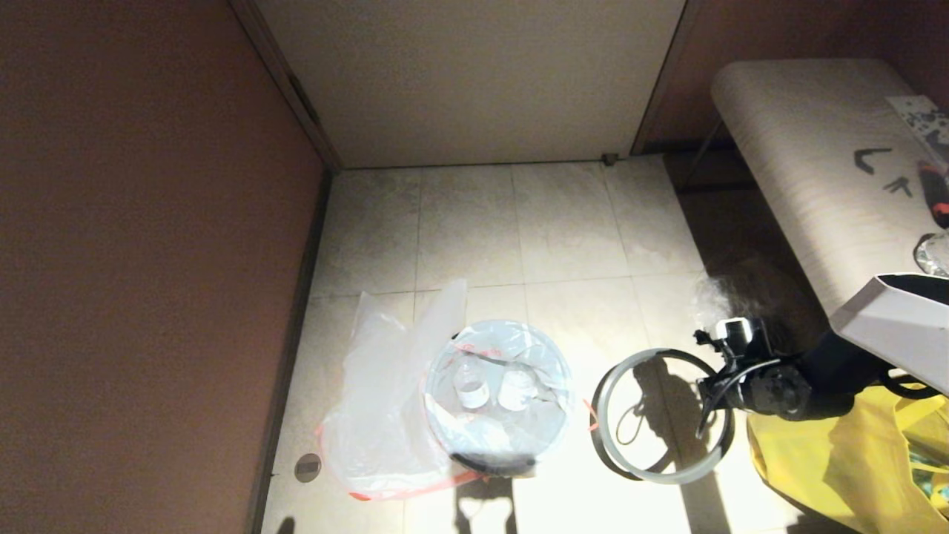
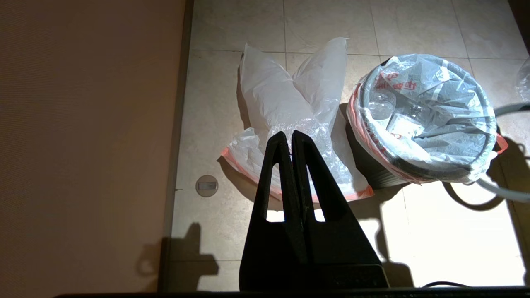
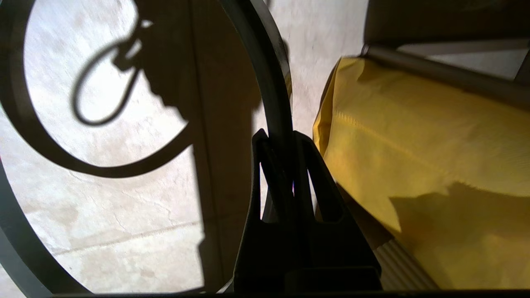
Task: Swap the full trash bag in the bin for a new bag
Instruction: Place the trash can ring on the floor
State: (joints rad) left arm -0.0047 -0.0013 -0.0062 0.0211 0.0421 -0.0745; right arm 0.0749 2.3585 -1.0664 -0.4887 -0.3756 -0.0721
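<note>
The tiled floor fills the corner between a reddish-brown wall on the robot's left and a pale door panel at the far end. To the right stands a long pale surface carrying a few small dark items, and below it on the floor slumps a big yellow bag, just beside the right arm.

The new bag lies limp and wrinkled on the floor against the left side of the bin, its red-orange hem toward the robot. The bin stands on the tiles near the middle, with the full trash bag still seated inside it; its pink-red hem is folded over the bin's mouth, and two small clear bottles with white labels show through the plastic. A small round floor fitting sits near the wall, left of the new bag.

The grey hoop is off the bin, to the bin's right and separate from it, over the tiles between bin and yellow bag. The right gripper is clamped on the hoop's band at the side nearest the yellow bag, jaws pinched tight with the band between them. The left gripper hangs above the new bag, jaws pressed together on nothing.
</note>
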